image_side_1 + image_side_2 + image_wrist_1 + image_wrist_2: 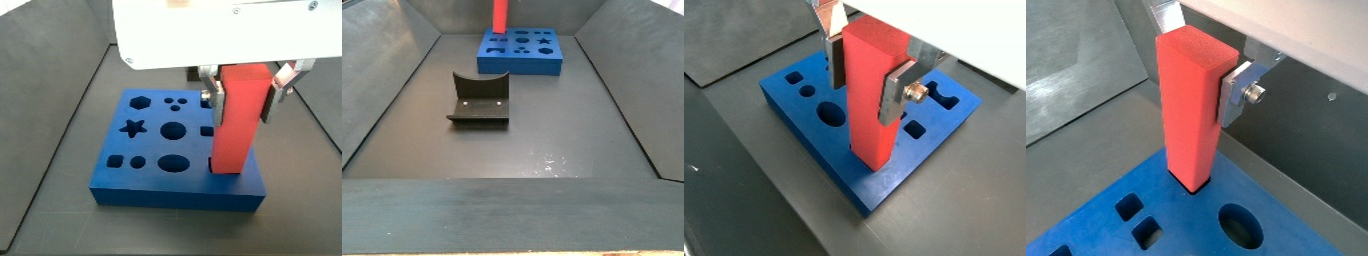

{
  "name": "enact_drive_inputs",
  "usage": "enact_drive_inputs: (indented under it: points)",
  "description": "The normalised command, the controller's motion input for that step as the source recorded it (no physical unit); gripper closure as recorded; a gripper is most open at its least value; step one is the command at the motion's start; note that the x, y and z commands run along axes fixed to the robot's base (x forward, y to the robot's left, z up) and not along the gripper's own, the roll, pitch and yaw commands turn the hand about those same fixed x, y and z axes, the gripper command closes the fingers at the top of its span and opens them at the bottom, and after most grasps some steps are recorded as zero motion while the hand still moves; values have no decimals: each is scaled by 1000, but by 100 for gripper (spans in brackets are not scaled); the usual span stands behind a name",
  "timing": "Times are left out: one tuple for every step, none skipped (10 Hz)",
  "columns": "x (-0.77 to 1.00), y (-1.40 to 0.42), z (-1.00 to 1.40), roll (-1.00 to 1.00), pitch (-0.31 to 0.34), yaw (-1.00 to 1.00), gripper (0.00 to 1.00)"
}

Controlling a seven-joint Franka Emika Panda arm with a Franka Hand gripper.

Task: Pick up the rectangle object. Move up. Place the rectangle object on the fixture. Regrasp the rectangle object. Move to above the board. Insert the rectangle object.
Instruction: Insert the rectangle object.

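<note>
Block (241, 118) stood upright, long axis straight down into the board (140, 175).
Gripper (867, 72) had its fingers clamped on the block's upper part at center frame; lower end looked just started in a slot near the board's edge.

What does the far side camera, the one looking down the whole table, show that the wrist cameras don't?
Only that side view shows the whole fixture, standing on the floor apart from the board.

The wrist views show the gripper: its silver fingers clamp the rectangle object near its top, and its lower end sits in a cut-out at the board's edge.

Both show the red block upright on the blue board.
</note>
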Motion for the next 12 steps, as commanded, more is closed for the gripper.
enact_drive_inputs:
  points:
    - [0, 0, -51, 0, 0, 0, 100]
    - [0, 0, -143, 17, 0, 0, 100]
    - [0, 0, -177, 0, -11, 0, 100]
    - [0, 0, -194, 0, -31, 0, 100]
    - [-17, 0, -251, 0, -71, 0, 100]
    - [0, -37, -309, 0, -86, 0, 100]
    - [66, -83, -494, 0, -46, 0, 100]
    - [166, -40, -611, 26, 0, 0, 100]
    - [214, -46, -671, 43, 0, 0, 100]
    - [234, -60, -723, -3, -20, 0, 100]
    - [203, -86, -686, 0, -46, 0, 100]
    - [111, -49, -560, 0, -34, 0, 100]
